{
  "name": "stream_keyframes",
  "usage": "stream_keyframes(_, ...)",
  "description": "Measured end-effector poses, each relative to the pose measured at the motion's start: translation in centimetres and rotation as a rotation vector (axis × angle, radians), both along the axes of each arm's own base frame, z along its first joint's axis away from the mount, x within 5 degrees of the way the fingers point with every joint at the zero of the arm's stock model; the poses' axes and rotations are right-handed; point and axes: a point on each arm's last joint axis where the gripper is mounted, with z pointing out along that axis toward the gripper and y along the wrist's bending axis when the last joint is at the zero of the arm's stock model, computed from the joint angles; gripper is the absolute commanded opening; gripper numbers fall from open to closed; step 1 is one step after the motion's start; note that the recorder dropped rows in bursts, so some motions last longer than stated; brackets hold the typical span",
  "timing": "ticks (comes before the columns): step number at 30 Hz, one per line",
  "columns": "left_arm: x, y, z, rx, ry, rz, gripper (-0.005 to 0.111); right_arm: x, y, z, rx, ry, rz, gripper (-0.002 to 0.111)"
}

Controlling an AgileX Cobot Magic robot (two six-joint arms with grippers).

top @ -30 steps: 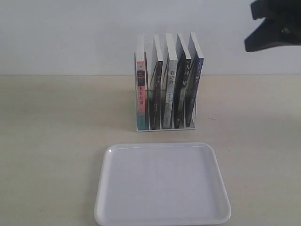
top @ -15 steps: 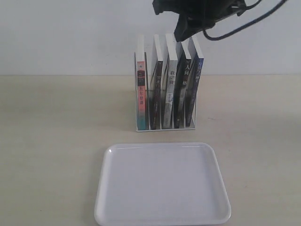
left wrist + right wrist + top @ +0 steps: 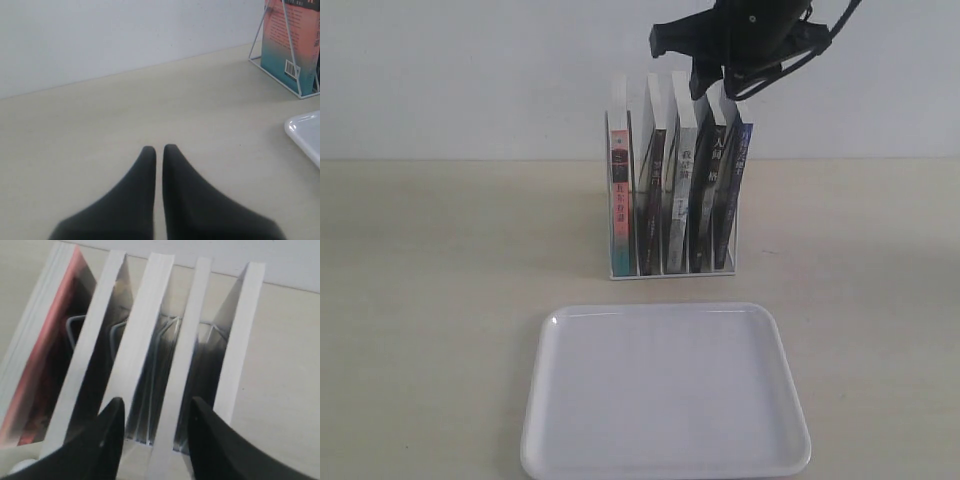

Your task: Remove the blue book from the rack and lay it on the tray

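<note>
You're at the reach: your right gripper (image 3: 157, 402) hangs open over the rack (image 3: 670, 274), jaws seemingly astride neighbouring books (image 3: 185, 340), not the blue book (image 3: 744, 170) in the end slot. Shift across to it, then descend. Your left gripper (image 3: 159, 149) sits closed off to the left, away from the tray (image 3: 535, 400)

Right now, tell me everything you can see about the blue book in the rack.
The blue book is a thin paperback standing slightly tilted in the white wire rack, in the rightmost slot in the exterior view. Its dark blue spine with pale lettering faces that camera, and its white page edges face up. A black-spined book stands beside it. The open right pincer hovers over the books' tops without gripping it. Its cover is hidden.
</note>
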Motion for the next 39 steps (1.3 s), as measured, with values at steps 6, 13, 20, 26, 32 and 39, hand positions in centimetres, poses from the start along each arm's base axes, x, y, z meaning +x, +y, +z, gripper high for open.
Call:
stream_keyframes(6, 0.0, 0.0, 0.0, 0.000, 0.000, 0.000, 0.005, 0.8, -1.0, -0.3, 0.000, -0.001, -0.027, 0.039)
stream_keyframes(13, 0.0, 0.0, 0.0, 0.000, 0.000, 0.000, 0.005, 1.3, -0.3, -1.4, 0.057, 0.021, -0.025, 0.039)
stream_keyframes(20, 0.0, 0.0, 0.0, 0.000, 0.000, 0.000, 0.005, 1.5, -0.4, -1.5, 0.036, -0.003, -0.024, 0.039)
stream_keyframes(26, 0.0, 0.0, 0.0, 0.000, 0.000, 0.000, 0.005, 1.8, -0.4, -2.1, 0.027, 0.007, -0.024, 0.039)
stream_keyframes(32, 0.0, 0.0, 0.0, 0.000, 0.000, 0.000, 0.005, 1.9, -0.3, -2.7, 0.020, 0.022, -0.025, 0.039)
stream_keyframes(39, 0.0, 0.0, 0.0, 0.000, 0.000, 0.000, 0.005, 2.0, -0.3, -2.8, 0.021, 0.026, -0.028, 0.033)
